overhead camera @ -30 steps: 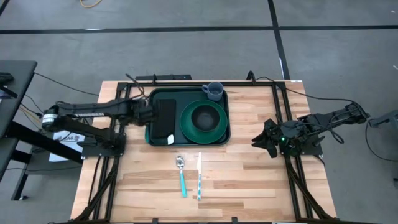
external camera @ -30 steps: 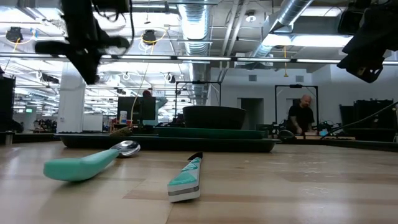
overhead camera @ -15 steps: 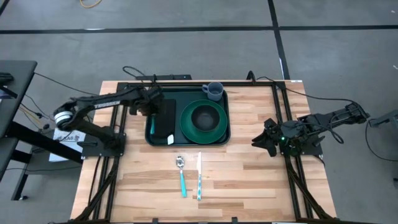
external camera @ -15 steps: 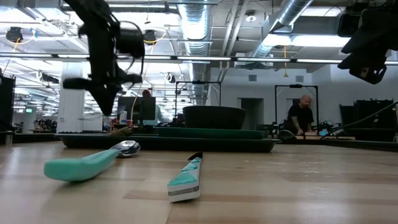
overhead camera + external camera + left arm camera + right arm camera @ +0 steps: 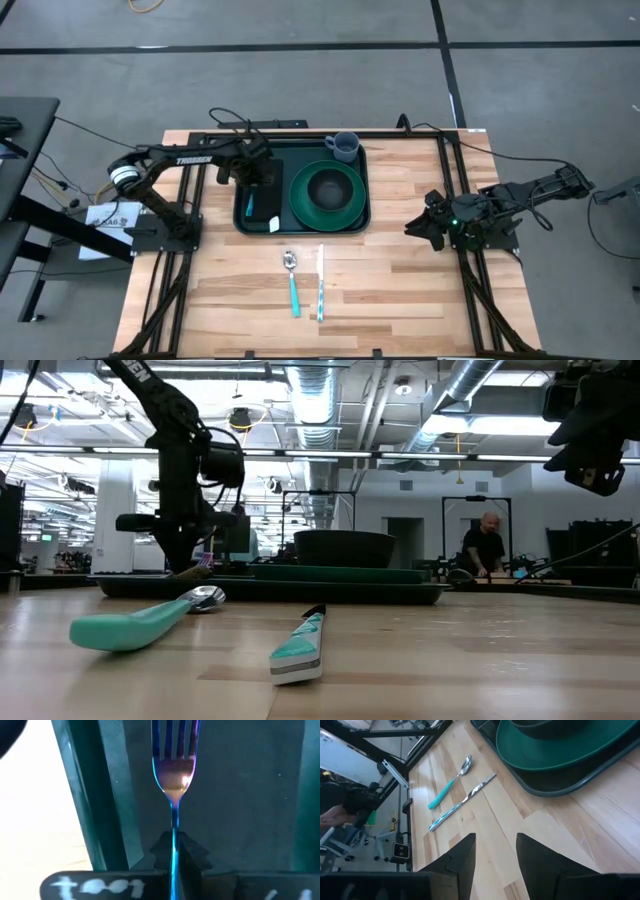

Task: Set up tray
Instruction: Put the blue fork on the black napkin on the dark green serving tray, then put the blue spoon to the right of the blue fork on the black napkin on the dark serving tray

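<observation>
Plate, bowl, mug and black napkin sit on the large dark green rectangular plastic tray (image 5: 300, 222); spoon (image 5: 292, 282) and knife (image 5: 320, 285) remain on the table. Left gripper (image 5: 254, 176) clamps a metal fork (image 5: 173, 770) directly above the tray's napkin. Right gripper (image 5: 495, 852) waits unclenched, tray ahead.

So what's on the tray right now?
On the tray: a black napkin, a green plate with a dark bowl, and a grey mug. The left gripper, holding a fork, covers part of the napkin.
</observation>
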